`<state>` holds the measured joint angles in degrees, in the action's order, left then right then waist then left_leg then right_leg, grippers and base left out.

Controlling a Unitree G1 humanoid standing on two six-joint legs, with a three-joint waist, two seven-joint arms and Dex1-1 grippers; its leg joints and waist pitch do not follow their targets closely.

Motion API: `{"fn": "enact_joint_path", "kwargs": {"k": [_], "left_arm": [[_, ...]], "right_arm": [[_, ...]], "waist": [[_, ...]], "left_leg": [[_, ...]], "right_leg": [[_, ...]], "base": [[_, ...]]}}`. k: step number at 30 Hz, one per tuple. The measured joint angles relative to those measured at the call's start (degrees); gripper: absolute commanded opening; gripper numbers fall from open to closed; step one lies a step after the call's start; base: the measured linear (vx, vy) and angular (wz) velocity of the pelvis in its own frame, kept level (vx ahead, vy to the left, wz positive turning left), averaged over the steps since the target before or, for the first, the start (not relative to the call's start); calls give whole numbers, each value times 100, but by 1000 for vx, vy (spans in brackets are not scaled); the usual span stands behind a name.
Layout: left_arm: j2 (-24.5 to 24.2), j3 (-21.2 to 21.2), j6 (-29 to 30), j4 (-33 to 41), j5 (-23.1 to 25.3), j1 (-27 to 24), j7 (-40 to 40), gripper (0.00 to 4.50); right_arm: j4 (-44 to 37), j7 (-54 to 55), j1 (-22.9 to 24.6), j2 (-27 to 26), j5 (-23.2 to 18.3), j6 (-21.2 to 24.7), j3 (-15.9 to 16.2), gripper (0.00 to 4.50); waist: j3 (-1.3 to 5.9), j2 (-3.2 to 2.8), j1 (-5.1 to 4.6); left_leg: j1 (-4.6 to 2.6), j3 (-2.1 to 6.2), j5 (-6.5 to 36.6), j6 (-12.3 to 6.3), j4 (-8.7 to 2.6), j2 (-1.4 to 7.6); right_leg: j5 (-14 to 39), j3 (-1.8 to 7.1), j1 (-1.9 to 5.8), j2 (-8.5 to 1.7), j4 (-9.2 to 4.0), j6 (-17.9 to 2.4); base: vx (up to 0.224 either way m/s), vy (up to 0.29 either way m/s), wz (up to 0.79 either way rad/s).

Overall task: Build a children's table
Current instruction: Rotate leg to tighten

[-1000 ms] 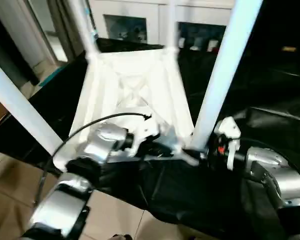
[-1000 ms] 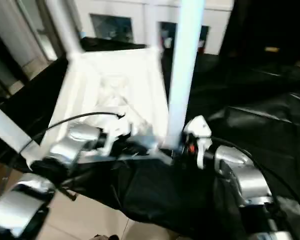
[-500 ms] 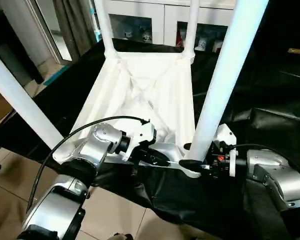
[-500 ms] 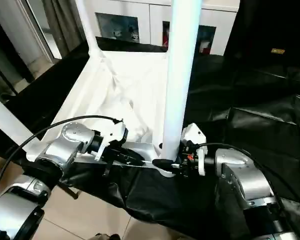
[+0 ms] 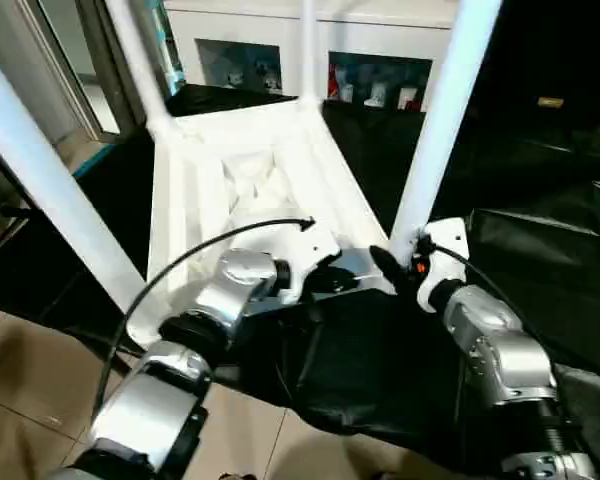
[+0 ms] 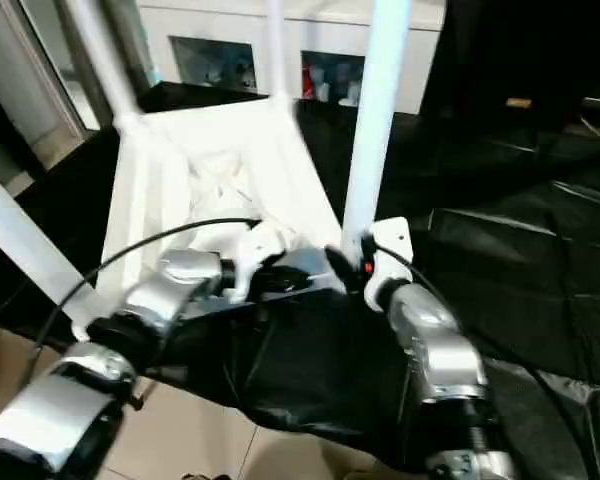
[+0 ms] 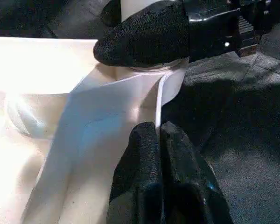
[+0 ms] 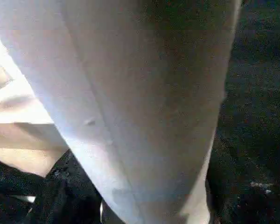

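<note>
Risk at the near-right corner: the leg could tip in its socket before it seats.
The children's table (image 5: 250, 180) lies upside down on the black cloth (image 5: 540, 250), all four legs standing in their corner sockets. My right gripper (image 7: 149, 35) wraps the base of the near-right leg (image 5: 435, 130); my left gripper (image 7: 161, 154) pinches the tabletop's thin edge between its fingers beside that socket. If I push unevenly or my grip slips on the smooth tube, the leg may lean and jam, or the top may slide on the cloth.
</note>
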<state>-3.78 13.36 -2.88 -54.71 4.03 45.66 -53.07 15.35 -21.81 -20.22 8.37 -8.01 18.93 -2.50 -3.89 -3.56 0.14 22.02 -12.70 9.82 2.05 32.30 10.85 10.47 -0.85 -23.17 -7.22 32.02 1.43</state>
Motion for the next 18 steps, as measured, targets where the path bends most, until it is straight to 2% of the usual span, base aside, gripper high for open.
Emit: {"fn": "enact_joint_path", "kwargs": {"k": [1,4,6,9,14,18], "left_arm": [[14,0,-34,-17,10,2,3,0],[20,2,-75,-42,11,2,1,0],[20,7,-97,-44,11,2,-40,0],[-44,14,-141,-9,2,-5,-400,0],[-419,109,-260,254,-119,-148,-1466,0],[-607,235,-266,464,-240,-245,-2161,0]], "right_arm": [[6,-1,29,-7,1,-75,-9,324],[-4,-94,60,-27,-51,-110,-27,329],[-31,-256,94,44,-83,-110,-37,359],[-229,-1029,266,456,-253,-57,43,359],[-537,-2503,479,1206,-616,91,291,359],[-674,-3429,493,1663,-814,245,541,359]], "waist": [[2,-2,-1],[11,-14,2],[13,-17,4],[14,-20,27],[22,-51,93],[23,-56,191]], "left_leg": [[0,0,0,0,2,-3],[0,-1,0,0,4,-9],[1,-1,0,0,2,-9],[5,-1,0,-1,-1,-5],[14,-3,-4,-6,4,11],[24,-5,-17,-33,14,19]], "right_leg": [[0,2,2,-1,-2,0],[-2,7,6,-4,-2,-3],[-4,7,6,-4,-2,-4],[-28,3,7,-4,6,-29],[-57,-10,0,1,15,-31],[-39,-13,-6,7,17,-37]], "base": [[0,0,0],[0,0,0],[0,0,0],[0,0,0],[0,0,0],[0,0,0]]}}
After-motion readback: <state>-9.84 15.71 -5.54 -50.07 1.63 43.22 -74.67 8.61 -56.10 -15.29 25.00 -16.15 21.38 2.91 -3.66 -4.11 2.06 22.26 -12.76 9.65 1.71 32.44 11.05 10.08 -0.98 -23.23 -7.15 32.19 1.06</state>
